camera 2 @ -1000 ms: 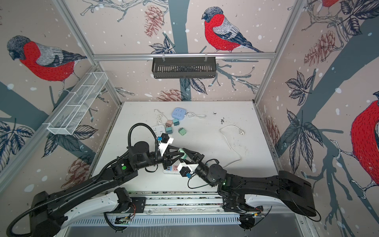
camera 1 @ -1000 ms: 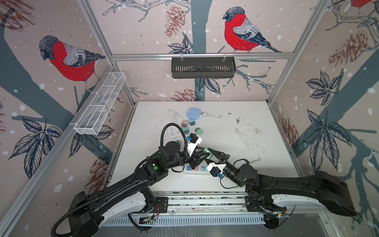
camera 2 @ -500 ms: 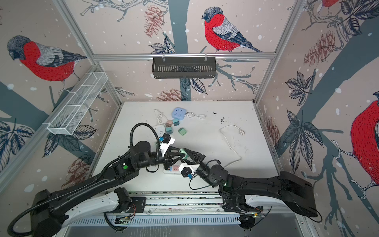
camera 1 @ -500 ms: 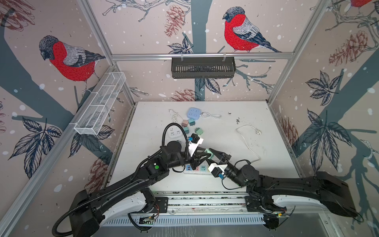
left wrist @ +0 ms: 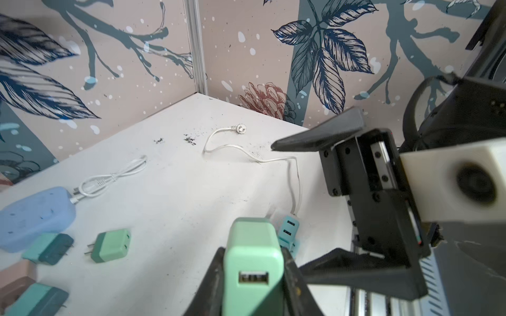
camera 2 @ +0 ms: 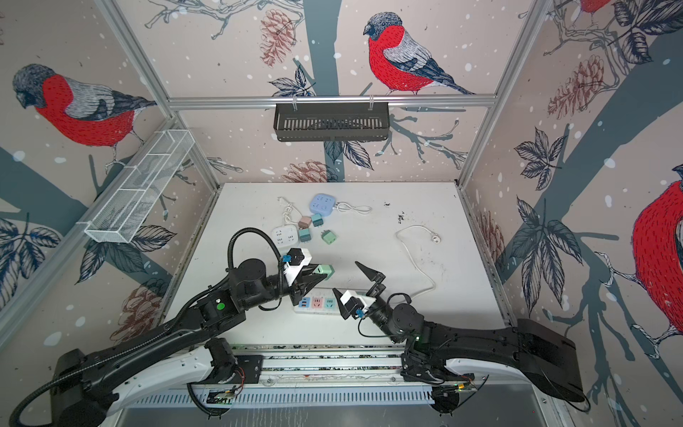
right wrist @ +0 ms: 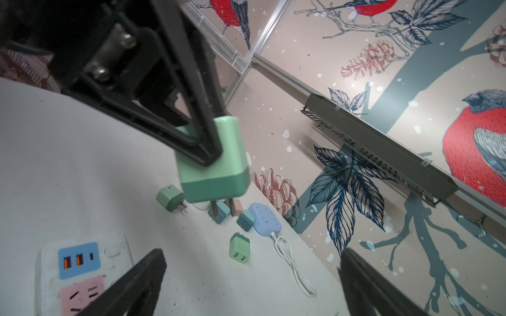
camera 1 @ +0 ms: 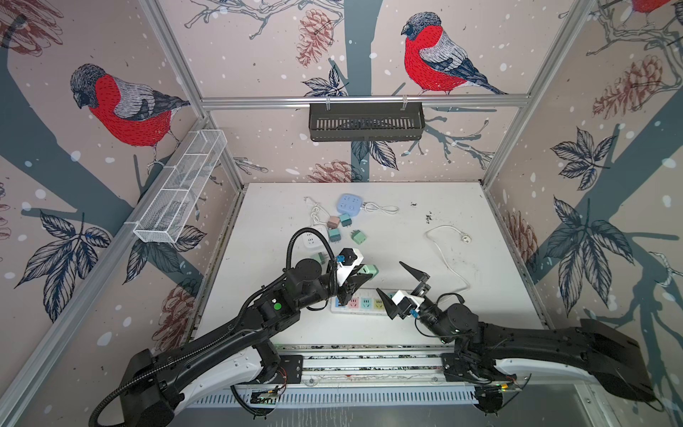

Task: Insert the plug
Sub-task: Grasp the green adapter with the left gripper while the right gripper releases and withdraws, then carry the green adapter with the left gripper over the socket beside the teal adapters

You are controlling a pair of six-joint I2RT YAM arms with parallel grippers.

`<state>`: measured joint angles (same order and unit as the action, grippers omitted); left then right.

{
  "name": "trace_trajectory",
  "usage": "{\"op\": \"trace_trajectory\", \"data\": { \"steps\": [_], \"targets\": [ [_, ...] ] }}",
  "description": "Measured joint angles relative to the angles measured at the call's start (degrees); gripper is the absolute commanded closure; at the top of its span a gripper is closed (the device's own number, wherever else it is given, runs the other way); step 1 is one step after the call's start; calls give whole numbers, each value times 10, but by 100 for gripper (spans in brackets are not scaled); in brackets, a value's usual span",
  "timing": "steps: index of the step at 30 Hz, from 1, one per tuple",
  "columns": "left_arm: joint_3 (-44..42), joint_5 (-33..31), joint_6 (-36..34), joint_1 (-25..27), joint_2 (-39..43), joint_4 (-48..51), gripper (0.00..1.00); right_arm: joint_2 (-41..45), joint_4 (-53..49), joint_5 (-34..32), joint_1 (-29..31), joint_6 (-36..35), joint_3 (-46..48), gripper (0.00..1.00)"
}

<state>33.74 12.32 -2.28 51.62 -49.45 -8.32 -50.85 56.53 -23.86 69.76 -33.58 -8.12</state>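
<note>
Left wrist view shows the left fingers (left wrist: 294, 281) clenched on the green plug (left wrist: 253, 246), its USB port facing the camera. In both top views the plug hangs above the tabletop (camera 1: 399, 240), just behind the strip (camera 1: 364, 304). The right fingers (camera 1: 413, 272) stand released, spread wide, over the strip's right end.

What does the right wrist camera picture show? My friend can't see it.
The left gripper holds a mint-green plug above the white table, prongs bare. On it lie a power strip with blue and pink sockets, green chargers and a light blue socket cube; the right gripper is wide open.
</note>
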Motion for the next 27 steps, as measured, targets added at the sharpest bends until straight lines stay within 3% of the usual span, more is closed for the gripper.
{"op": "trace_trajectory", "data": {
  "steps": [5, 9, 17, 20, 27],
  "targets": [
    [-28, -14, -108, 0, 13, 18, 100, 59, -26, 14, -127, 133, 25, 0],
    [-43, -2, -174, 11, 3, 35, 100, 75, -68, 18, -273, 272, 31, 0],
    [-19, 30, -221, 24, -76, 57, 100, -6, -143, 44, -502, 476, 2, 0],
    [14, 27, -231, 40, -137, 85, 100, -36, -152, 76, -532, 518, -5, 0],
    [105, 1, -247, 61, -276, 155, 100, -77, -156, 103, -537, 547, -21, 0]
  ]
}}
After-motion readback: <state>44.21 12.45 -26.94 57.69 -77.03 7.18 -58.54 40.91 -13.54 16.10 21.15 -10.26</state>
